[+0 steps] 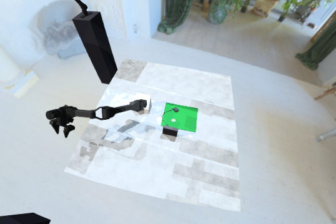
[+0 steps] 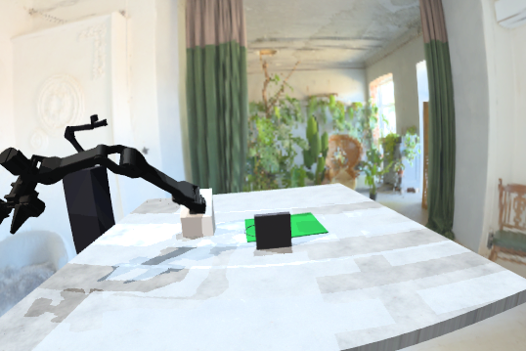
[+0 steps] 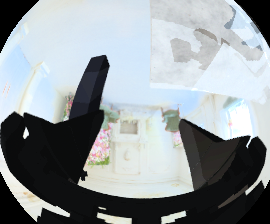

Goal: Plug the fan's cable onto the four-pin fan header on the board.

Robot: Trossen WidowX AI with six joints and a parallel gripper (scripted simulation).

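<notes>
The green board lies on the table right of the arm's base. A small dark plug rests on its far part, joined by a thin black cable to the black fan standing at the board's near edge. A small white header shows near the board's middle. In the exterior view the fan hides part of the board. My gripper is open and empty, stretched out past the table's left edge, far from the plug. It also shows in the exterior view. The wrist view shows the two open fingers with nothing between them.
The arm's white base block stands left of the board. A tall black pillar with a camera arm stands behind the table's far left corner.
</notes>
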